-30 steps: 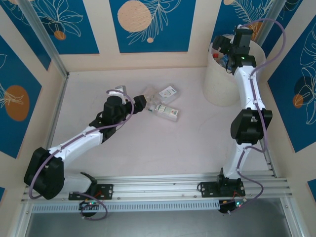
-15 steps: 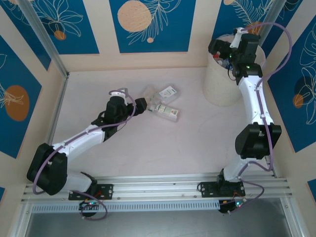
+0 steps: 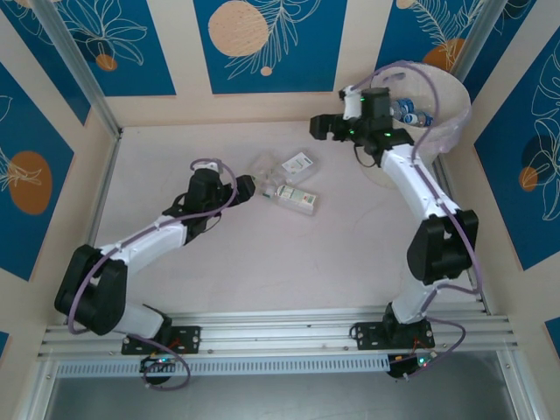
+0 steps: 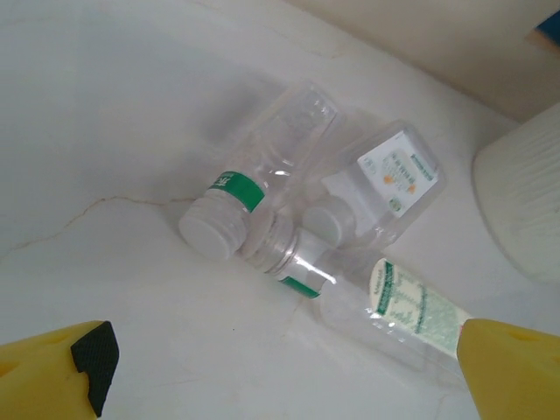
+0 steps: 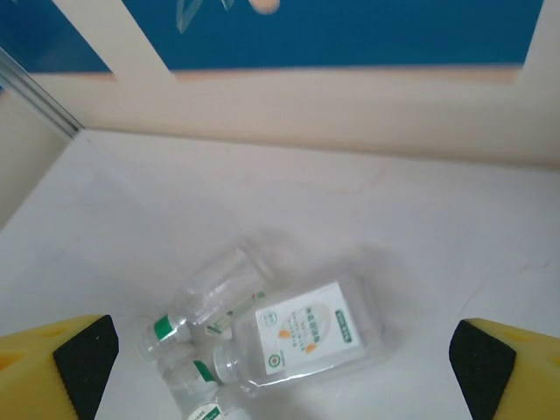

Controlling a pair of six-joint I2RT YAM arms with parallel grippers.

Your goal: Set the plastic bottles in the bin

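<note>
Bottle cluster: three plastic bottles [image 3: 282, 186] lay on their sides mid-surface, touching one another, caps bunched close together.
Green-band bottle [image 4: 258, 171]: clear body, white cap, green ring under the cap; sat on the far-left side of the cluster.
Square bottle [image 4: 385, 179]: flat-sided, white label with orange and green print facing up; sat on the far-right side, pressed against the green-band bottle.
Leaf-label bottle [image 4: 394, 306]: pale green patterned label; lay nearest the arm bases, neck end meeting the other two caps.
Bin [image 3: 457, 103]: stood in the far right corner of the surface, well apart from the cluster; showed as a white wall at the right edge of the left wrist view.
Bag [image 3: 444, 133]: thin, translucent, draped over the bin rim.
Bottles in bin [image 3: 409, 111]: lay inside with blue caps showing; exact count could not be told.
Left fingers [image 3: 248, 186]: spread wide, pinched nothing; hung well above the surface just left of the cluster, aimed at the caps; touching no bottle.
Right fingers [image 3: 322, 128]: spread wide, empty; hung above the surface left of the bin, on the far side of the cluster, looking down on it.
Surface [image 3: 262, 262]: pale, with faint thin vein lines.
</note>
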